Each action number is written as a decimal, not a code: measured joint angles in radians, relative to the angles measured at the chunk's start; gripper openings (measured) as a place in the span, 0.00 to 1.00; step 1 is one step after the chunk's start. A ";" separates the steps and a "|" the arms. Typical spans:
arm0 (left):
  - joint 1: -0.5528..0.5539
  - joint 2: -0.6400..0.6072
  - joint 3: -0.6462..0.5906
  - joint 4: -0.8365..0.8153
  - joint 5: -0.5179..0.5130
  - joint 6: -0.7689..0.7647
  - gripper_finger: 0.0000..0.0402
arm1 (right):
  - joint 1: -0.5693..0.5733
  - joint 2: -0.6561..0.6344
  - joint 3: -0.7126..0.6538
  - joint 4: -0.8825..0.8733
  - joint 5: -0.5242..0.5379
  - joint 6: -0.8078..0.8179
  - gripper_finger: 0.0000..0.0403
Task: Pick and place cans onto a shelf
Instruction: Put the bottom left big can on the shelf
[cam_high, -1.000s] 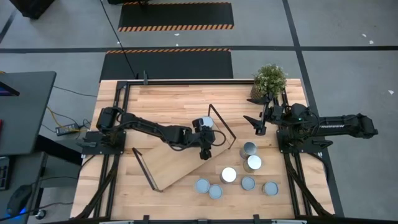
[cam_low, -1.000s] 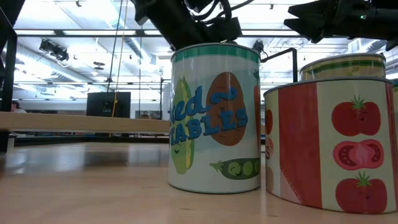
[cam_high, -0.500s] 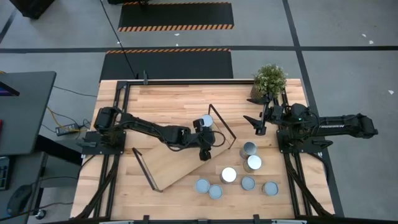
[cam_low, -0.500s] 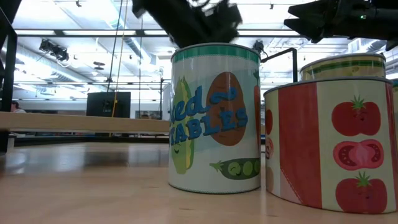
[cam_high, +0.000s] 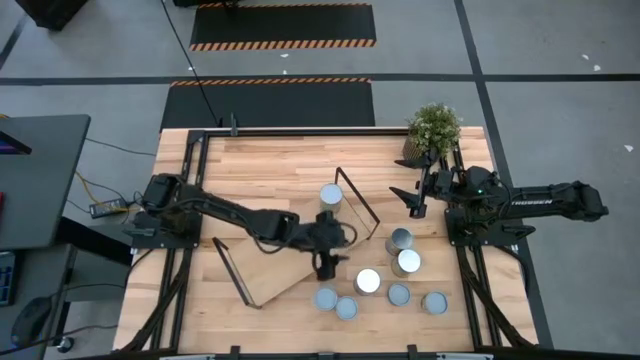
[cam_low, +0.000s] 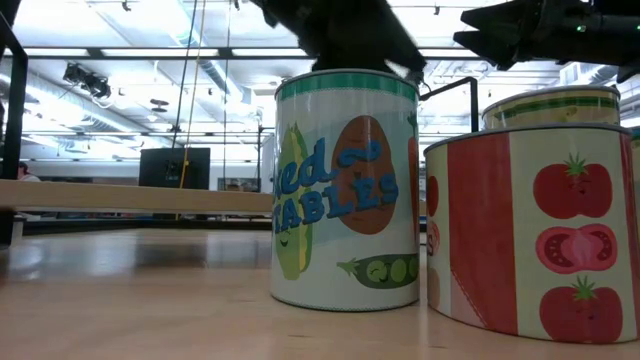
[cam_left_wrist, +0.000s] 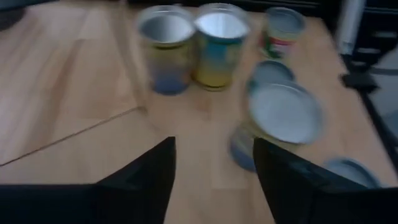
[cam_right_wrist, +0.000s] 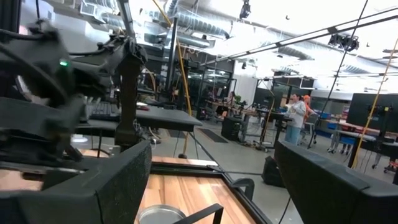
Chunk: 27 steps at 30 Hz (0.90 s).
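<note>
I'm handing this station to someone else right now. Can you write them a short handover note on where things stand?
Left end effector: open and empty, over the shelf's near edge, facing the loose cans.
Right end effector: open, empty, parked near the potted plant.
Done: one can stands on the shelf, by its far wire frame.
Left: seven cans on the table beside the shelf: two standing together, one shiny-topped, four in the front row. None is gripped.
</note>
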 joint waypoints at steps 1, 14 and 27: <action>-0.008 0.000 0.000 0.005 0.000 0.008 0.60 | 0.000 0.000 0.000 0.000 0.000 0.000 0.87; -0.027 0.009 0.013 0.104 -0.009 0.064 0.89 | 0.000 0.000 0.000 0.000 0.000 0.000 0.87; -0.037 0.087 0.251 -0.157 -0.024 0.135 0.89 | 0.000 0.005 0.000 0.003 0.007 -0.001 0.87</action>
